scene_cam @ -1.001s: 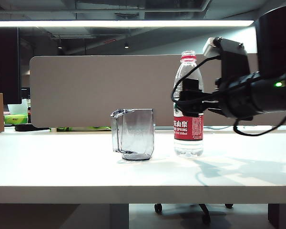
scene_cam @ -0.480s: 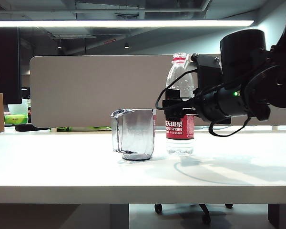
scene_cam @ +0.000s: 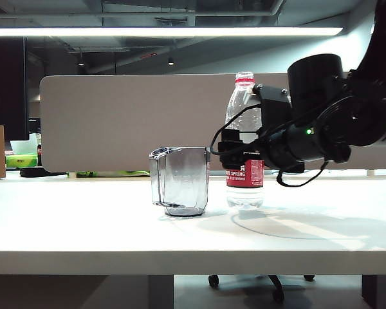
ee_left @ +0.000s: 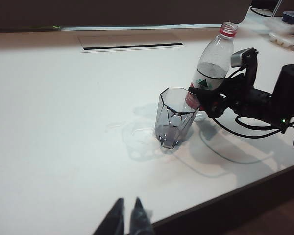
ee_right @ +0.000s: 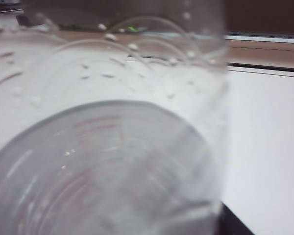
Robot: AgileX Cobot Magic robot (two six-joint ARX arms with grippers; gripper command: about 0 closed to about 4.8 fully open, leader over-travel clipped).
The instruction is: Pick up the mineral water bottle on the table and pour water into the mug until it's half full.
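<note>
The water bottle (scene_cam: 245, 145) stands upright on the white worktop (scene_cam: 83, 225), set back from the front edge and right of its middle in the exterior view. It is clear plastic with a red neck ring and a red-and-white label; on the red band the word "SPRING" can be read, with a smaller line beneath it and Chinese characters above that are partly hidden. In the left wrist view the white upper part of the label (ee_left: 206, 83) shows a green mountain mark. Water fills only the lower part of the bottle, and droplets cling to the inside of the clear wall above.

The mug (scene_cam: 179, 180), smoky grey and see-through with a faceted lower part, stands just beside the bottle on its left, apart from it, its angular handle turned away from the bottle.

The right hand (scene_cam: 239, 149) reaches in level from the right edge of the worktop and sits around the middle of the bottle, over the top of the label. Its jaws are spread wide on either side of the bottle; whether they press on it cannot be told. The right wrist view is filled by the blurred bottle wall (ee_right: 108, 147).

The left hand (ee_left: 128, 219) hangs over the worktop near the front edge, well away from both things, its fingers pressed together.
</note>
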